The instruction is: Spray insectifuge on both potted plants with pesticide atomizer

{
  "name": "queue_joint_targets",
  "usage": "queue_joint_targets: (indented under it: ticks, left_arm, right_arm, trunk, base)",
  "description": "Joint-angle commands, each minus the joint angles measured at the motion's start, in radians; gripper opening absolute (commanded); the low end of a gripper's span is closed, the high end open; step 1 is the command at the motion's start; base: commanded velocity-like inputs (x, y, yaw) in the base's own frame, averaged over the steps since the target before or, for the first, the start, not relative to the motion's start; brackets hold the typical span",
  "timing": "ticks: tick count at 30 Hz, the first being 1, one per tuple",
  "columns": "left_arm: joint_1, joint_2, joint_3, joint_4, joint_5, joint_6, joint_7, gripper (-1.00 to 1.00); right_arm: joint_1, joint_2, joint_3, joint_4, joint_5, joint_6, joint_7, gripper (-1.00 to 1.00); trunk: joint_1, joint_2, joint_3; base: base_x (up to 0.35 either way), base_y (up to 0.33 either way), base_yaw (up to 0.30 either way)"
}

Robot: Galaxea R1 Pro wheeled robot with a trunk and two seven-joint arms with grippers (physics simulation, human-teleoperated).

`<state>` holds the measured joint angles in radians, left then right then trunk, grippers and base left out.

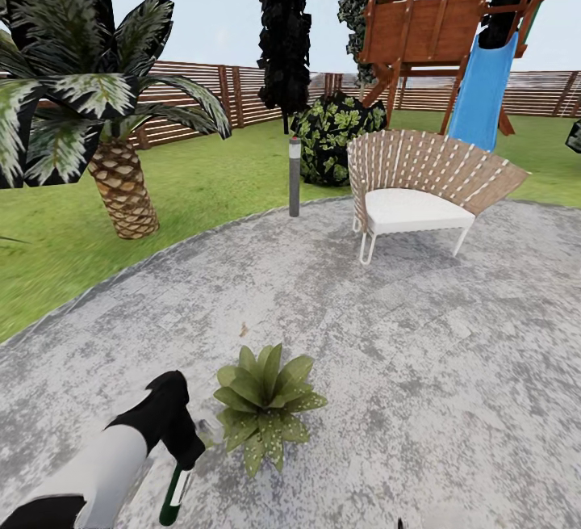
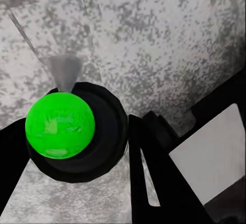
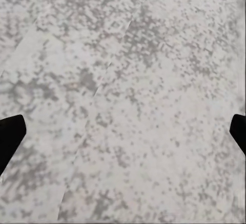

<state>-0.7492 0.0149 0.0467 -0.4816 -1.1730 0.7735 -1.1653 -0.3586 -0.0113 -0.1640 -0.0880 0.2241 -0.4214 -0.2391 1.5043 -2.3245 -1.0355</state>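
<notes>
We take the step in hand to be the spraying of the first potted plant (image 1: 265,404). In the head view our left gripper (image 1: 187,455) hangs low over the round stone patio (image 1: 420,367), just beside the plant's speckled leaves, with the pesticide atomizer (image 1: 175,497) clamped in its jaws, dark green body and white label band hanging downward. In the left wrist view we look along the bottle (image 2: 60,125), a bright green round end ringed in black between the dark fingers (image 2: 154,172), with a faint grey cone over the stone beside it, which we judge may be spray. The plant's leaves hide its pot. We see one such plant here, so we judge the task at most part done.

The next move, as we judge it, calls for turning the nozzle toward the leaves and sweeping across the whole rosette, then seeking the second plant. The right gripper (image 3: 123,131) faces bare stone, its two dark fingertips (image 3: 10,137) wide apart at the picture's edges, the jaws released and holding nothing.

No brand or writing can be read: the label band is too small in the head view and hidden in the wrist view. Beyond stand a white chair (image 1: 415,190), a palm (image 1: 113,149), a slatted fence (image 1: 218,97) and a blue slide (image 1: 484,93)
</notes>
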Motion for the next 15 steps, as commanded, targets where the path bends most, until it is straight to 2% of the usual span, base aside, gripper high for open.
queue_joint_targets:
  ticks: [1, 3, 7, 10, 15]
  left_arm:
    - [-0.002, -0.003, 0.004, -0.002, -0.010, 0.007, -0.018, -1.00]
    - [-0.004, 0.001, 0.000, -0.002, -0.014, 0.007, -0.030, -1.00]
    - [0.017, 0.020, -0.001, 0.003, -0.012, 0.006, -0.031, -1.00]
    - [0.030, 0.018, -0.002, 0.002, -0.014, 0.010, -0.029, -1.00]
    - [0.035, 0.023, -0.002, 0.004, -0.013, 0.015, -0.022, -1.00]
  right_arm:
    - [0.000, -0.001, -0.008, -0.028, 0.009, -0.003, -0.003, 1.00]
    - [0.000, -0.003, -0.008, -0.079, 0.007, -0.003, -0.002, 1.00]
    - [0.000, -0.008, -0.006, -0.098, 0.011, -0.005, -0.002, 1.00]
    - [0.000, -0.008, -0.005, -0.097, 0.012, -0.005, -0.003, 1.00]
    - [0.000, -0.007, -0.005, -0.096, 0.012, -0.005, -0.004, 1.00]
  trunk:
    - [0.000, 0.000, -0.001]
    - [0.000, 0.000, -0.001]
    - [0.000, 0.000, -0.001]
    - [0.000, 0.000, -0.001]
    - [0.000, 0.000, -0.001]
  base:
    - [0.000, 0.000, 0.000]
    - [0.000, 0.000, 0.000]
    - [0.000, 0.000, 0.000]
    - [0.000, 0.000, -0.002]
    - [0.000, 0.000, -0.176]
